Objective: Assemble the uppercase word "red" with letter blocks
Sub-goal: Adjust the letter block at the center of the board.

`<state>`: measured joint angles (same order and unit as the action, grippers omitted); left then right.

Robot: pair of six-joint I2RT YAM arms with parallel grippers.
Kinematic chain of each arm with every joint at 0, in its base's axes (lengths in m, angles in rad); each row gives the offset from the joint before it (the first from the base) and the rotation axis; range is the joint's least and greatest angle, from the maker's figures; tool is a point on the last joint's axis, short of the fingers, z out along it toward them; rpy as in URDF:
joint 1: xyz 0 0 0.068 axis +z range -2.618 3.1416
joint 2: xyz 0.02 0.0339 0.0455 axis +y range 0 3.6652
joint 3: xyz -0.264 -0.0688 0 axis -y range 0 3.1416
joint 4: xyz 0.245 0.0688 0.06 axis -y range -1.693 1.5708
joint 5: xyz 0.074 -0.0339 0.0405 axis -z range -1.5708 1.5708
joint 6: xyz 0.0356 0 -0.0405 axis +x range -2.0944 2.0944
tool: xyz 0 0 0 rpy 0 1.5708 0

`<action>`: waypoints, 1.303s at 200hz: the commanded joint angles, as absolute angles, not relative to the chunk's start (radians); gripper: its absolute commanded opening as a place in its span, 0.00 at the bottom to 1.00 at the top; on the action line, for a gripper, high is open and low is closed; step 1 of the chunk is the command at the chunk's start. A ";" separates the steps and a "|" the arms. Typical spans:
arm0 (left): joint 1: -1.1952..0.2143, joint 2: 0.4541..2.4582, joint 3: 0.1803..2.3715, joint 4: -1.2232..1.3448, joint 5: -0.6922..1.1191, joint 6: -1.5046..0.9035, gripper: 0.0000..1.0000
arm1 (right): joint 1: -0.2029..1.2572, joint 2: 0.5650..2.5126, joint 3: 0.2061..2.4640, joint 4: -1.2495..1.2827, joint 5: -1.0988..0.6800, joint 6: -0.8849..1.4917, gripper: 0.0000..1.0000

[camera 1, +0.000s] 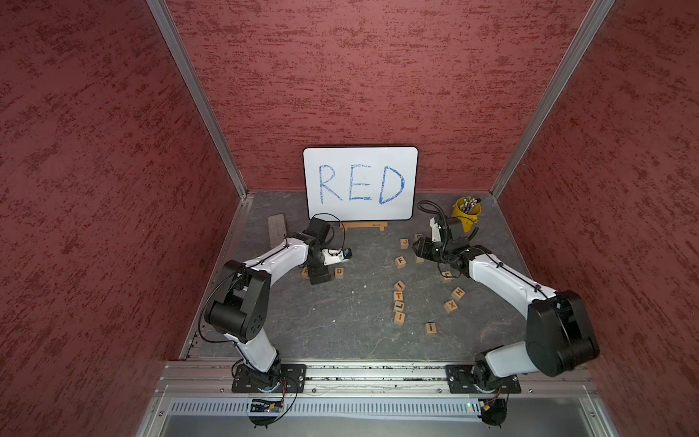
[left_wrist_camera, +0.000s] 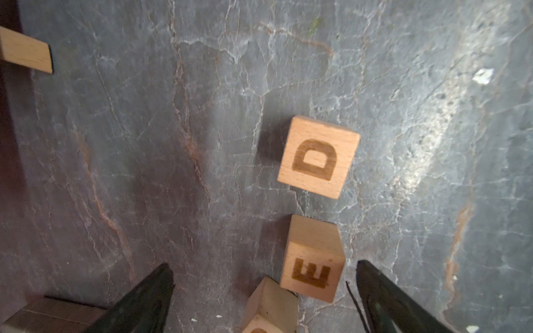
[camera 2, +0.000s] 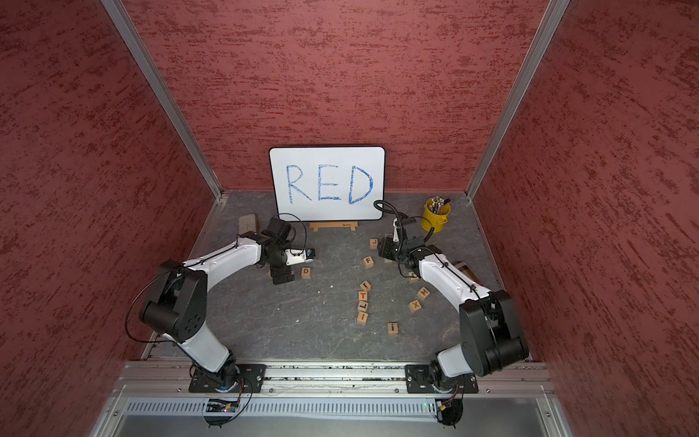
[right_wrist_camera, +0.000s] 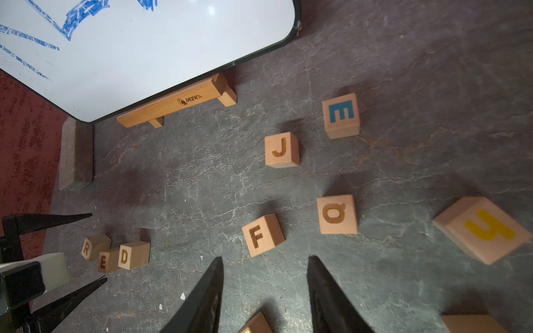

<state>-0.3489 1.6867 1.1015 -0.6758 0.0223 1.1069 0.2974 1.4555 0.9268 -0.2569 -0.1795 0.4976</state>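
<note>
At the table's [camera 1: 340, 325] nine o'clock the left gripper [left_wrist_camera: 264, 265] stands spread wide, holding nothing; the E block [left_wrist_camera: 313, 265] shows between its fingers, untouched. There the R block [right_wrist_camera: 93, 246], E and D block [right_wrist_camera: 131, 255] lie in a close row, D at E's three o'clock. The whiteboard [camera 1: 360, 183] stands at twelve o'clock. Towards two o'clock the right gripper [right_wrist_camera: 266, 259] hangs partly open and empty, near the F block [right_wrist_camera: 262, 235] and J block [right_wrist_camera: 281, 150].
</note>
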 commanded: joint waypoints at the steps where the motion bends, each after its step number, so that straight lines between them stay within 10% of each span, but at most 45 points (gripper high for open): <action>1: -0.344 1.704 1.089 -0.642 0.022 1.133 1.00 | 0.294 1.436 0.949 -0.258 -0.166 0.506 0.49; 260: -0.349 1.578 1.264 -0.829 0.144 0.788 1.00 | 0.304 1.430 0.968 -0.262 -0.193 0.488 0.49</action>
<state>-0.3603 1.6249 1.2579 -0.7570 0.0769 0.9478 0.2974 1.4452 0.9268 -0.2672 -0.1799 0.4973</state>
